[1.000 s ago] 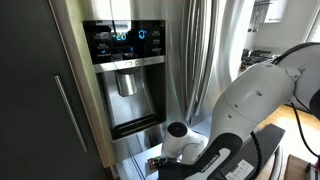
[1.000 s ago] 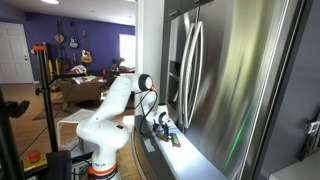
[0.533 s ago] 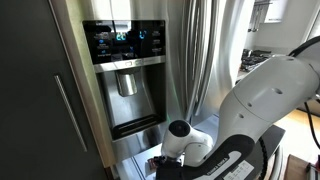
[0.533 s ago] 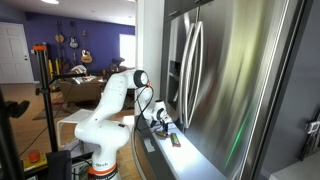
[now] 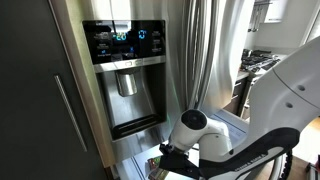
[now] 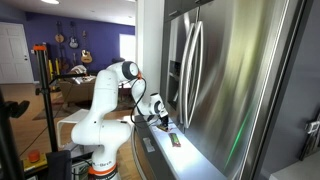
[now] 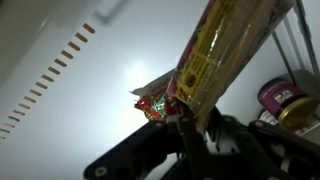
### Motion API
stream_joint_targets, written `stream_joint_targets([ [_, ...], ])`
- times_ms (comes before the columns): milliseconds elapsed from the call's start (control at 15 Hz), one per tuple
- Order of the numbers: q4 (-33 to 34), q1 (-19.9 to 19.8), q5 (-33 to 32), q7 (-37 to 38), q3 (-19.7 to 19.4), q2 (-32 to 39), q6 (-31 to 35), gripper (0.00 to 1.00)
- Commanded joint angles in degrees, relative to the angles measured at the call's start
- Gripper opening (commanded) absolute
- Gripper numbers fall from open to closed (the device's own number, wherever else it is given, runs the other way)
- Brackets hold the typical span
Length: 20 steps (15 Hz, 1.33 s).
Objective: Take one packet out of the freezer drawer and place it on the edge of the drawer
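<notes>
End effector (image 7: pixel 197 128) closed on the packet (image 7: pixel 218 50): in the wrist view the 2 dark fingers (image 7: pixel 186 132) pinch its lower end, and the packet runs tilted up and away from them, olive-yellow with red and dark print. It is held over the open freezer drawer (image 7: pixel 60 120), whose pale inner wall fills the background; can't tell if the far end touches anything. A row of slots (image 7: pixel 62 68) runs along that drawer wall. Still inside the drawer: a smaller red-and-green packet (image 7: pixel 152 104) just beside the fingers, and 2 jars (image 7: pixel 282 96) off to the side. In an exterior view the end effector (image 6: pixel 160 118) sits low at the drawer, with a small green item (image 6: pixel 172 139) right next to it.
</notes>
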Motion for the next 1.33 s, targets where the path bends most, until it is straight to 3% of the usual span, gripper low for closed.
stream_joint_targets([
  [0, -1.10, 1.32, -2.75, 2.52, -1.79, -1.32, -0.18, 0.19],
  [133, -2.90, 4.17, -4.43, 4.16, -5.00, -3.18, -0.75, 0.19],
  [333, -3.74, 4.88, -4.66, 4.35, -5.66, -3.93, -0.91, 0.19],
  [400, -3.84, 4.93, -4.66, 4.37, -5.66, -3.93, -0.91, 0.05],
  [467, -3.59, 5.19, -4.83, 4.34, -5.84, -4.60, -1.99, 0.05],
  [600, -4.38, 8.17, -6.82, 6.01, -9.56, -7.40, -5.76, 0.05],
  [667, -5.15, 11.54, -7.36, 6.63, -13.61, -8.33, -6.76, 0.05],
  [733, -5.28, 11.98, -10.50, 9.11, -14.77, -10.20, -8.78, 0.05],
  [1000, -7.31, 21.17, -15.49, 11.54, -25.32, -18.22, -15.30, 0.05],
  [1267, -9.72, 26.91, -22.91, 16.56, -30.91, -27.34, -19.24, 0.05],
])
